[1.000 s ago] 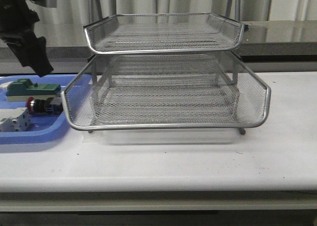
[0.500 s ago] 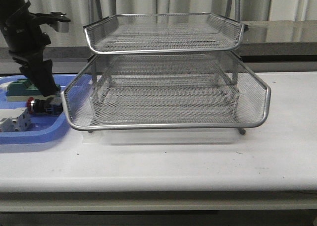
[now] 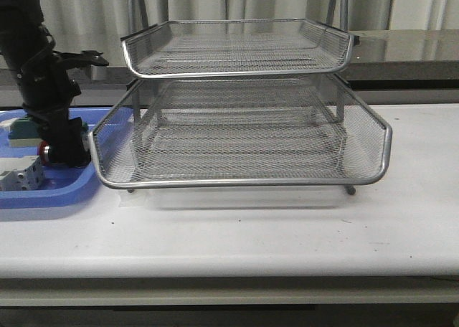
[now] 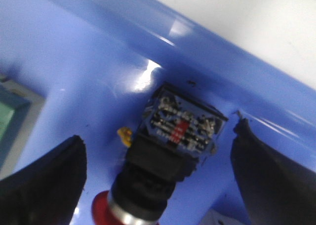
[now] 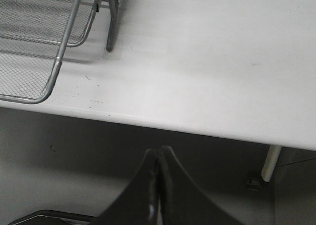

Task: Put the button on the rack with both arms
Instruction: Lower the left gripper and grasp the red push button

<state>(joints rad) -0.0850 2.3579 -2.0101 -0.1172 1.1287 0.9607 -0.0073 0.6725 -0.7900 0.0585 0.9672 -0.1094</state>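
The button (image 4: 170,151) lies on its side in the blue tray (image 4: 74,52), red head toward the wrist camera, blue-and-black body away from it. My left gripper (image 4: 157,136) is open, with one finger (image 4: 42,185) on each side of the button and a gap on both sides. In the front view the left gripper (image 3: 63,153) is down in the tray, and only the button's red head (image 3: 45,151) shows beside it. The wire-mesh rack (image 3: 244,126) stands mid-table. My right gripper (image 5: 159,156) is shut and empty, off the table's front edge, and is not in the front view.
The blue tray (image 3: 50,194) also holds a green block (image 3: 20,130) and a white block (image 3: 20,175) close to the button. The rack's lower tier rim (image 3: 93,155) is right beside the left gripper. A rack corner and leg (image 5: 111,32) show in the right wrist view.
My left arm has come down and to the right from above the tray, and its open fingers now straddle the button. The button, blocks and rack have not moved.
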